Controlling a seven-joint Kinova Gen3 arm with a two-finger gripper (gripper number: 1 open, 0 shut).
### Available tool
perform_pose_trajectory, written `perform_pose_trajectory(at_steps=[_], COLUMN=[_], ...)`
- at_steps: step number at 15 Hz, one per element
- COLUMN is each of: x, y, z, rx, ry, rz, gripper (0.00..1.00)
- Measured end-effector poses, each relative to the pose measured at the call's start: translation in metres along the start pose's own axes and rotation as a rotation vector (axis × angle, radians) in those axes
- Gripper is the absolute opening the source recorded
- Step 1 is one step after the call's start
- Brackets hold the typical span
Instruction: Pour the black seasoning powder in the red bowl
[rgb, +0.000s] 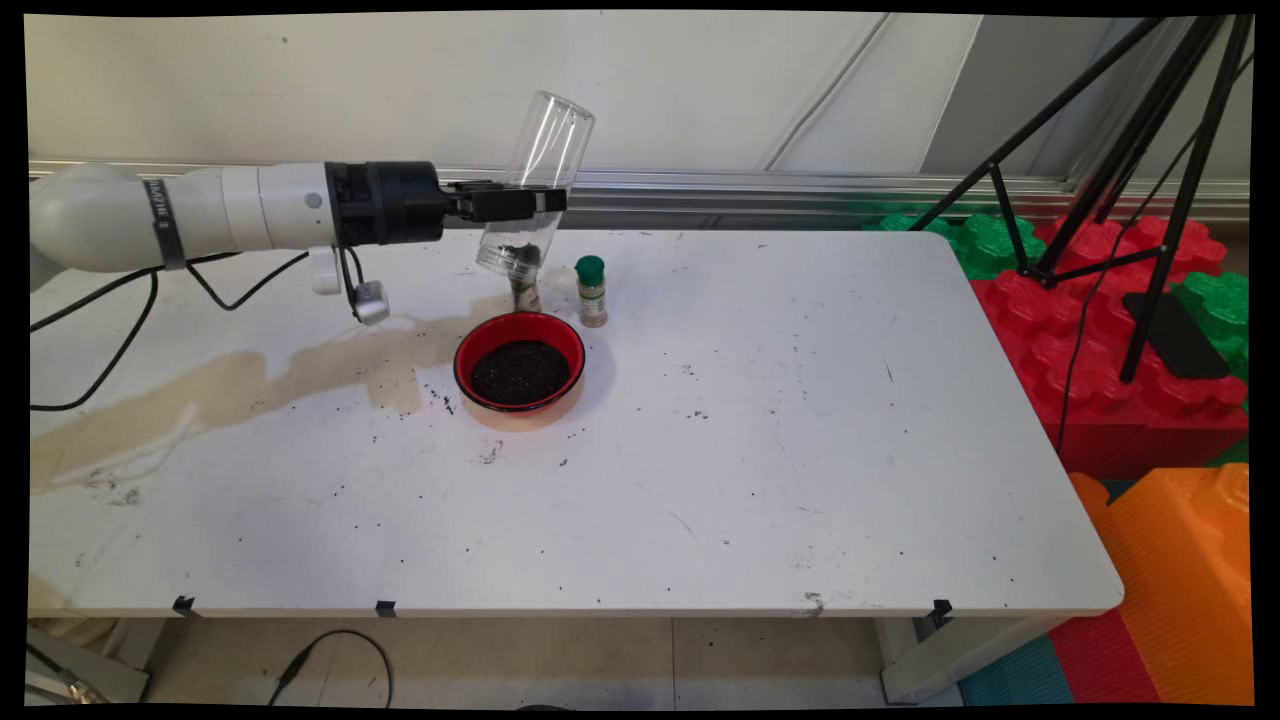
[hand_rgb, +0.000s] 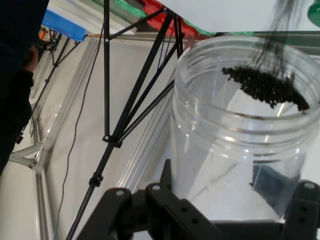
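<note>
Fingers (hand_rgb: 300, 200) clamp tilted jar (rgb: 532, 185); bowl (rgb: 519, 361) below

The gripper (rgb: 515, 203) comes in from the left above the table (rgb: 760, 480) and clasps a jar (rgb: 533, 185) tilted mouth-down (grains (hand_rgb: 267, 86) lie at its mouth). The bowl (rgb: 519, 361) sits on the table just below and nearer the camera, holding more grains. A spice bottle (rgb: 591, 291) stands just behind the bowl's right side. A tripod (rgb: 1110, 170) stands off the table's far right, over foam blocks (rgb: 1120, 380).
</note>
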Motion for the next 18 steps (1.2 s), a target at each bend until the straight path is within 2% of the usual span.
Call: perform_pose_trajectory(at_steps=[18], x=[0.002], y=[-0.011], z=[-0.019], rx=[0.025], ry=[-0.029], rz=[0.055], gripper=[0.00])
